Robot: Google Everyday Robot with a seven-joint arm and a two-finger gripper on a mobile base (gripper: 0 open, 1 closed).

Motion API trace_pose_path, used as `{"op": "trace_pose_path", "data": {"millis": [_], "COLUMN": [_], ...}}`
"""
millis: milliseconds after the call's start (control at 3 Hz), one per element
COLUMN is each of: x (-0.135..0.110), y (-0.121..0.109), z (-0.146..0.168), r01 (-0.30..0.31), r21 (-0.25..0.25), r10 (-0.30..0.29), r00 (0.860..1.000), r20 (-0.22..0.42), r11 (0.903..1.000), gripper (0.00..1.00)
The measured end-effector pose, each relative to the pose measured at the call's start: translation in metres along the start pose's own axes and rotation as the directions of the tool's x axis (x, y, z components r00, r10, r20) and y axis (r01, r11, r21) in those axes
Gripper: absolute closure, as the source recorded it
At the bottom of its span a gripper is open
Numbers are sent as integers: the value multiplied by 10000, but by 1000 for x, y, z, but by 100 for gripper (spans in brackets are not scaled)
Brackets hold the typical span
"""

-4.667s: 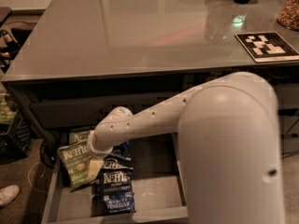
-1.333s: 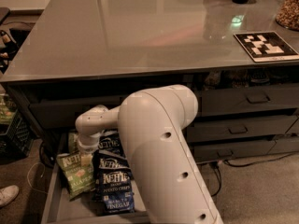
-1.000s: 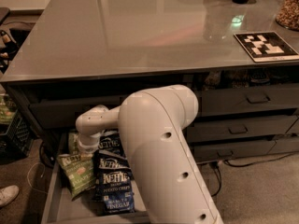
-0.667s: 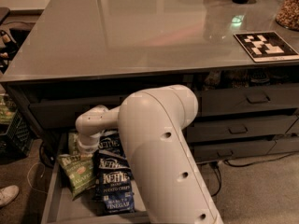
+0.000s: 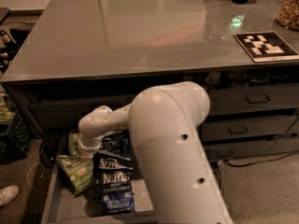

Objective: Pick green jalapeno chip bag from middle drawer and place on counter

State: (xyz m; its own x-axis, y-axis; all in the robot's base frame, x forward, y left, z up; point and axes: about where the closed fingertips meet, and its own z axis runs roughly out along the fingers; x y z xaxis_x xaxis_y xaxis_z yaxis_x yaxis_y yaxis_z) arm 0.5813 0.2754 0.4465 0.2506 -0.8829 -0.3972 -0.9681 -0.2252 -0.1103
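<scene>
The middle drawer (image 5: 50, 200) is pulled open under the counter (image 5: 140, 36). A light-green chip bag (image 5: 76, 171) lies tilted at its left side. A duller green bag (image 5: 73, 143) sits behind it. Two dark blue Kettle bags (image 5: 115, 183) lie to the right. My gripper (image 5: 87, 151) is down in the drawer at the end of the white arm, right above the top edge of the light-green bag. The wrist hides where it meets the bag.
Closed grey drawers with dark handles (image 5: 256, 98) are to the right of the open drawer. A black-and-white marker board (image 5: 265, 45) and a jar (image 5: 288, 8) stand on the far right of the counter. A crate (image 5: 10, 125) and a shoe (image 5: 7, 195) are at left.
Since the oldest frame my arm has swung left and the gripper has come down onto the light-green bag, which now tilts. Over the last second the gripper has closed and the arm has shifted.
</scene>
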Motion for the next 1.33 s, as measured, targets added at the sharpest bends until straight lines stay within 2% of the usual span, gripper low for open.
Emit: {"op": "trace_pose_path", "data": {"millis": [333, 667, 1000, 1333], "x": [-10, -21, -37, -48], "y": [10, 10, -2, -8], "z": [-40, -71, -105, -141], "r01": [-268, -422, -168, 292], "r21": [615, 883, 1164, 1550], "r10": [227, 311, -19, -534], "r00": [9975, 9918, 9873, 9866], "r20": [666, 1243, 1588, 1543], "r11": [9977, 9952, 9931, 9875], "gripper": [100, 100, 100, 100]}}
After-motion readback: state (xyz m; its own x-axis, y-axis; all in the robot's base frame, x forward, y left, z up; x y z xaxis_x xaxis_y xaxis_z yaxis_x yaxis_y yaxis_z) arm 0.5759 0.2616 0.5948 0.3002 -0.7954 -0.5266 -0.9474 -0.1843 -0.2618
